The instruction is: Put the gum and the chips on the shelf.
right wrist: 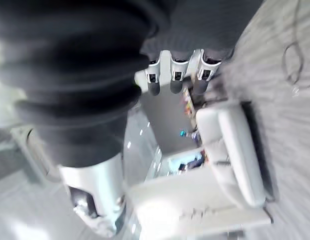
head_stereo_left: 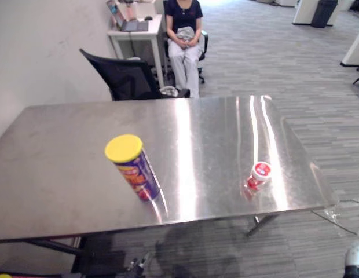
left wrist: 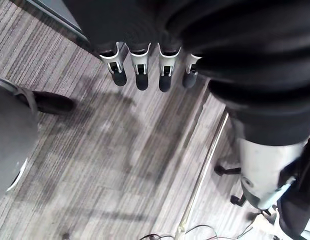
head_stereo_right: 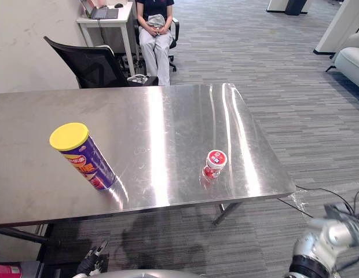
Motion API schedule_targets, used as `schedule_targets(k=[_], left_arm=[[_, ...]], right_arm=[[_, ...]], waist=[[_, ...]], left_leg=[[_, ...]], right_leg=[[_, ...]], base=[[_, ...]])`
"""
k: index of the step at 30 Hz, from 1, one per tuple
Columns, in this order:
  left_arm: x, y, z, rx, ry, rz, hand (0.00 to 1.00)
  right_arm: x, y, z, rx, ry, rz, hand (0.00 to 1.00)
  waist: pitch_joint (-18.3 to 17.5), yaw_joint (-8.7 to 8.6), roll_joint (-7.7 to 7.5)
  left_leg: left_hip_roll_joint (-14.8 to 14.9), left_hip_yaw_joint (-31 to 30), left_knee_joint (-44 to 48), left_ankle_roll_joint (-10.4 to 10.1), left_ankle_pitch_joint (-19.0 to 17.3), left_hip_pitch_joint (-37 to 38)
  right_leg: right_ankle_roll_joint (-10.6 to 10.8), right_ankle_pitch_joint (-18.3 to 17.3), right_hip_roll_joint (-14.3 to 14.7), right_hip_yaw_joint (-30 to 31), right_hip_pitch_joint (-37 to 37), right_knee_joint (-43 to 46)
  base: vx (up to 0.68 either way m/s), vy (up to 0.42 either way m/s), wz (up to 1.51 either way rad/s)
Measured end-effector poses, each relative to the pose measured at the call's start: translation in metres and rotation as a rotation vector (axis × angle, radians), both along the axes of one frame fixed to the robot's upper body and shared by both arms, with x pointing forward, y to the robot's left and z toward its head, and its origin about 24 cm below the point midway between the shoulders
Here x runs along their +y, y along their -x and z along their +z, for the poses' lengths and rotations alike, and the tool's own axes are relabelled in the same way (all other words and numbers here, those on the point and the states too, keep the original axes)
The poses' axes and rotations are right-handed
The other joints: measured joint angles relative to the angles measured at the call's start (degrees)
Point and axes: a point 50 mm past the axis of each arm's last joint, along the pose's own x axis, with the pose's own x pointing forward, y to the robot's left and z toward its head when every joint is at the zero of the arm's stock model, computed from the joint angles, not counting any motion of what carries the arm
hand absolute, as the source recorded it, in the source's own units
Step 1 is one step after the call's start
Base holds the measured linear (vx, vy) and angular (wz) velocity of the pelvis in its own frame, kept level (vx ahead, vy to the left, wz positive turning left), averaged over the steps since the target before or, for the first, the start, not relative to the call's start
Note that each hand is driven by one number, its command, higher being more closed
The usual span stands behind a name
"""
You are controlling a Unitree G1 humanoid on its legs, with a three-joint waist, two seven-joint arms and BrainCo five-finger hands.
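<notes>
start of task, nothing picked up yet. the chips can (head_stereo_left: 133, 168), yellow lid, is seen upright on the steel worktop (head_stereo_left: 58, 162), toward the robot's left and near the front edge. the gum tub (head_stereo_left: 259, 175), red and white lid, stands well apart from it toward the right, also near the front edge. only the left hand is hung low over the carpet floor (left wrist: 120, 160), the right is swinging up: the left robot hand (left wrist: 140, 75) is seen with fingers straight and nothing in them, the right robot hand (right wrist: 177, 75) likewise loose and empty. the step in hand is judged to be the first reach. next, a robot hand has to be raised above the worktop edge and brought to one item; the chips can probably suits the left side, the gum tub the right. the chips can is tall and could be tipped if knocked high, so a wrap round its middle is called for. the gum tub is small, so a pinch is probably needed.
</notes>
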Motion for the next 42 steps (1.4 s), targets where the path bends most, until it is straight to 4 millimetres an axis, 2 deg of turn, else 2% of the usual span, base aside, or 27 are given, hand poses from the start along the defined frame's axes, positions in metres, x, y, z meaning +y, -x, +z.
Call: schedule_targets(k=[2, 5, 10, 12, 20, 22, 24, 31, 37, 42], left_arm=[[-0.002, 0.001, 0.000, 0.008, -0.006, -0.024, 0.00], [-0.003, 0.006, -0.002, 0.033, -0.024, -0.043, 0.00], [-0.001, 0.013, -0.002, 0.054, -0.056, -0.060, 0.00], [0.001, 0.018, -0.002, 0.063, -0.075, -0.072, 0.00], [0.002, 0.026, -0.004, 0.085, -0.081, -0.062, 0.00], [0.003, 0.028, -0.005, 0.091, -0.081, -0.058, 0.00], [0.004, 0.027, -0.004, 0.087, -0.087, -0.058, 0.00], [0.008, 0.039, -0.005, 0.117, -0.095, -0.054, 0.00], [0.019, 0.041, -0.003, 0.127, -0.123, -0.063, 0.00], [0.020, 0.041, -0.003, 0.134, -0.129, -0.084, 0.00]], right_arm=[[0.016, -0.016, 0.007, 0.046, 0.090, 0.124, 0.00], [0.038, -0.035, 0.005, 0.146, 0.182, 0.322, 0.00], [0.062, -0.050, -0.004, 0.259, 0.289, 0.598, 0.00], [0.070, -0.054, -0.006, 0.275, 0.318, 0.690, 0.00], [0.076, -0.051, -0.008, 0.368, 0.406, 0.885, 0.00], [0.080, -0.051, 0.000, 0.339, 0.434, 0.912, 0.00], [0.083, -0.052, 0.007, 0.302, 0.455, 0.946, 0.00], [0.096, -0.045, 0.023, 0.274, 0.574, 1.128, 0.00], [0.113, -0.041, 0.013, 0.304, 0.573, 1.292, 0.00], [0.121, -0.042, 0.008, 0.315, 0.575, 1.353, 0.00]], waist=[[0.1, 0.05, -0.31], [0.2, 0.04, 0.02], [0.1, -0.45, 0.95], [0.0, -1.40, 1.17], [0.0, -1.75, 1.26], [-0.1, -2.00, 1.27], [0.0, -2.95, 1.15], [-0.7, -3.28, 1.12], [-1.7, -3.30, 0.00], [-1.9, -3.27, 0.09]], left_leg=[[-0.1, -0.1, 0.0, 0.0, 0.0, 0.0], [-0.5, -0.2, 0.4, 0.1, 0.1, 0.0], [-0.8, -0.5, 0.4, 0.2, 0.2, -0.4], [-1.0, -0.7, 0.4, 0.6, 0.5, -1.2], [-1.4, -0.8, 0.4, 1.1, 1.1, -1.3], [-1.8, -1.1, 0.2, 1.2, 1.5, -1.6], [-2.2, -1.9, 0.1, 1.3, 2.2, -2.4], [-2.1, -2.0, 0.0, 1.5, 2.9, -2.9], [-2.1, -2.0, 0.2, 1.6, 2.9, -3.7], [-2.3, -2.0, 0.4, 1.7, 3.0, -3.8]], right_leg=[[0.0, 0.0, -0.1, -0.1, 0.0, 0.0], [0.0, 0.0, -0.3, -0.2, 0.0, -0.4], [0.0, 0.0, -0.3, -0.2, -0.1, -1.5], [0.0, 0.0, -0.1, -0.3, -0.8, -1.6], [-0.6, -0.4, -0.4, -0.5, -1.0, -2.2], [-1.5, -1.1, -0.7, -1.2, -1.2, -2.3], [-1.3, -2.0, -1.1, -1.6, -1.6, -2.2], [-1.3, -2.4, -1.1, -1.5, -2.2, -2.2], [-0.8, -2.0, -1.2, -1.4, -2.9, -2.2], [-0.4, -1.7, -1.2, -1.4, -2.9, -2.1]], base=[[0.07, -0.012, 0.05], [0.07, -0.009, 0.03], [0.03, -0.035, -0.03], [0.00, -0.049, -0.01], [-0.04, -0.037, -0.04], [-0.08, -0.027, 0.05], [-0.07, -0.022, 0.14], [-0.06, -0.009, 0.01], [0.00, 0.000, 0.00], [0.03, 0.004, 0.00]])
